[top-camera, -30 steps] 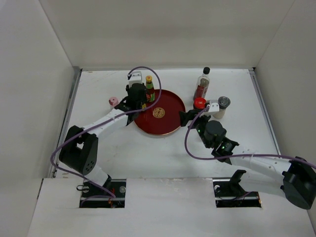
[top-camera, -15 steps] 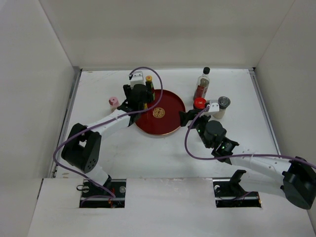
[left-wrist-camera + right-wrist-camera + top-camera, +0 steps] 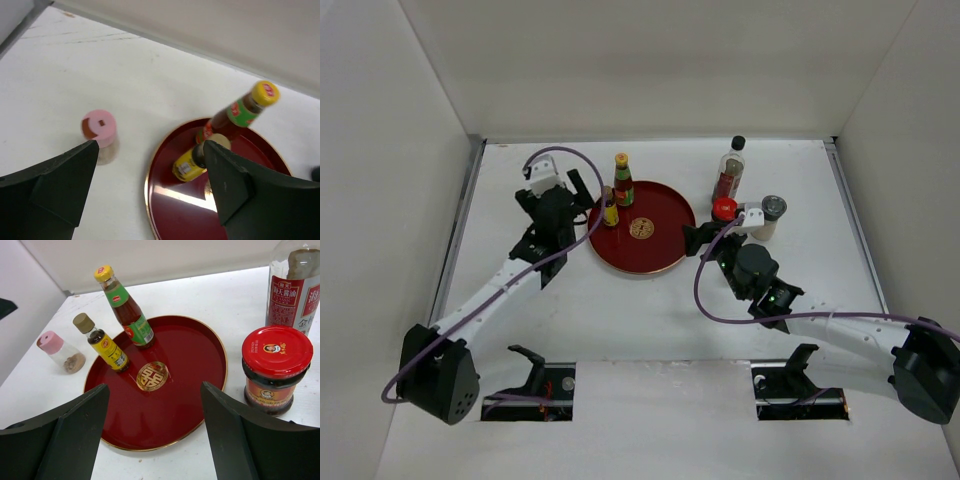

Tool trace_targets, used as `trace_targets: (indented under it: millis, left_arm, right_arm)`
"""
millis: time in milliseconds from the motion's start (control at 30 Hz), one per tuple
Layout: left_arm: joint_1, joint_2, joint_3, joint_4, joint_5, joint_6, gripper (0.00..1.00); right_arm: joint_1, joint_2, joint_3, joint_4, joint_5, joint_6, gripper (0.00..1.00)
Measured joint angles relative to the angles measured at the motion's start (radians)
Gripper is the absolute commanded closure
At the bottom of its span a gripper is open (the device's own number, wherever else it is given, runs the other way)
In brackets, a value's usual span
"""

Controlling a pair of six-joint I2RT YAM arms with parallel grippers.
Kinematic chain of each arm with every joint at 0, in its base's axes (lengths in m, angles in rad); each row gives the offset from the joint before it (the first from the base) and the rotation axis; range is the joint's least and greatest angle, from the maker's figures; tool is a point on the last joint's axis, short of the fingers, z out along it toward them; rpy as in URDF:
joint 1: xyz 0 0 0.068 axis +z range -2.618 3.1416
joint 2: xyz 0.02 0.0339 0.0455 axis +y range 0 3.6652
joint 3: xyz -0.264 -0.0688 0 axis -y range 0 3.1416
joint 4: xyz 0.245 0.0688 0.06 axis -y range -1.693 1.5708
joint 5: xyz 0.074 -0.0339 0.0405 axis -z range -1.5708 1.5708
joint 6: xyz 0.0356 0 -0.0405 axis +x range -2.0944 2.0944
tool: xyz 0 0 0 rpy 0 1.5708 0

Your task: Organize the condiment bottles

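My left gripper (image 3: 150,150) has its jaws apart and holds nothing, just left of the round red tray (image 3: 195,365). My right gripper (image 3: 154,390) is also wide apart and empty, at the tray's right edge. On the tray's far-left part stand the red sauce bottle (image 3: 131,315) and the yellow bottle (image 3: 106,347). The pink-capped bottle (image 3: 60,352) stands left of the tray; the red-lidded jar (image 3: 275,370) and tall clear bottle (image 3: 295,285) stand right of it.

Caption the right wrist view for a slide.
On the red tray: red sauce bottle and yellow bottle; off it: pink-capped shaker, red-lidded jar, tall clear bottle.
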Motion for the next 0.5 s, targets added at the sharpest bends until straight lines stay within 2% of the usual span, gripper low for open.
trace_targets:
  millis: [67,200,500]
  left_arm:
    - [0.058,-0.005,-0.011,-0.017,0.002,-0.026,0.15]
    - [0.158,0.102,-0.011,-0.039,0.010,-0.056,0.15]
    - [0.226,0.350,0.043,-0.075,0.033,-0.066,0.20]
  right_arm:
    - [0.000,0.000,0.000,0.000,0.000,0.000,0.20]
    - [0.000,0.013,0.000,0.004,0.000,0.000,0.20]
    - [0.000,0.032,0.000,0.003,0.000,-0.001,0.20]
